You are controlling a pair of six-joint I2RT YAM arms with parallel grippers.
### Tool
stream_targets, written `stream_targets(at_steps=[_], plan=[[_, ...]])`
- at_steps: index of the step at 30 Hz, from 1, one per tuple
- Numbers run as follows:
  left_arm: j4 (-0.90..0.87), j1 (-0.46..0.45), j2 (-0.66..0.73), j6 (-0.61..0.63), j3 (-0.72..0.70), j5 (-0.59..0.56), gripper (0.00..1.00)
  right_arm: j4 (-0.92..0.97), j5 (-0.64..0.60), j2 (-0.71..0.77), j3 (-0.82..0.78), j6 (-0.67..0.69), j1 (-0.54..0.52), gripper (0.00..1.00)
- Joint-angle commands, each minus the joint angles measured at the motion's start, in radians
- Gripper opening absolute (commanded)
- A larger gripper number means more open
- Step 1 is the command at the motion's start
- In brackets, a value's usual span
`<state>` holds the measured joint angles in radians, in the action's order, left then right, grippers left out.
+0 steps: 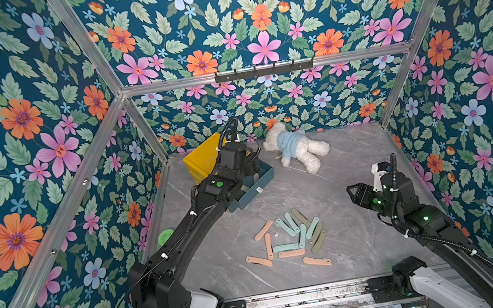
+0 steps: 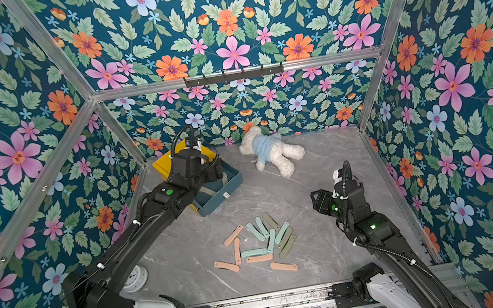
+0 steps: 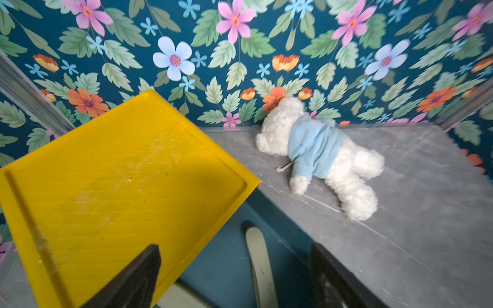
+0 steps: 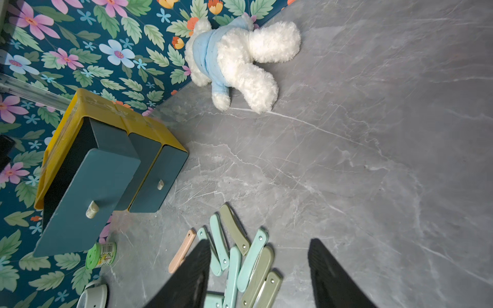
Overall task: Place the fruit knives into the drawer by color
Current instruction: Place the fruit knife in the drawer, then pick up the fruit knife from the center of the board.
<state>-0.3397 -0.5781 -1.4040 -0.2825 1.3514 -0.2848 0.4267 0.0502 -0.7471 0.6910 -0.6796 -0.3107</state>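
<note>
While the left arm (image 1: 184, 235) is reaching over the open teal drawer (image 1: 251, 196), left of centre in both top views, most of the fruit knives (image 1: 302, 235) are lying in a loose heap on the grey table (image 1: 353, 245), lower centre of the frame. They are slim, slightly curved, round-ended pieces in salmon pink, pale teal and olive, several overlapping.

One pale olive knife (image 3: 260, 261) is lying inside the drawer, between the left gripper's (image 3: 234, 248) widely parted, empty fingers, and the frame edge is cutting off its end. A pale shape (image 3: 181, 296) beside it is possibly a second knife. In the top views the arm is hiding part of the drawer.

The right gripper (image 4: 259, 241) is hanging right of the heap, jaws apart and empty. Its fingers (image 4: 192, 277) are covering several knives in the wrist view.
</note>
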Motion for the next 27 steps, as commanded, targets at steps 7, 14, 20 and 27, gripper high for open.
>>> stream_targets(at_steps=[7, 14, 20, 27], plan=[[0.085, 0.000, 0.191, -0.083, -0.080, 0.129, 0.99, -0.008, 0.076, -0.026, 0.014, 0.004, -0.001, 0.61], [0.188, 0.000, 0.423, -0.182, -0.350, 0.211, 0.99, -0.047, 0.173, -0.066, -0.009, 0.001, -0.012, 0.61], [0.217, 0.000, 0.560, -0.251, -0.558, 0.223, 0.99, -0.072, 0.129, -0.166, -0.017, 0.013, -0.153, 0.61], [0.322, 0.000, 0.661, -0.348, -0.770, 0.271, 0.99, -0.142, 0.103, -0.339, -0.035, -0.034, -0.291, 0.61]])
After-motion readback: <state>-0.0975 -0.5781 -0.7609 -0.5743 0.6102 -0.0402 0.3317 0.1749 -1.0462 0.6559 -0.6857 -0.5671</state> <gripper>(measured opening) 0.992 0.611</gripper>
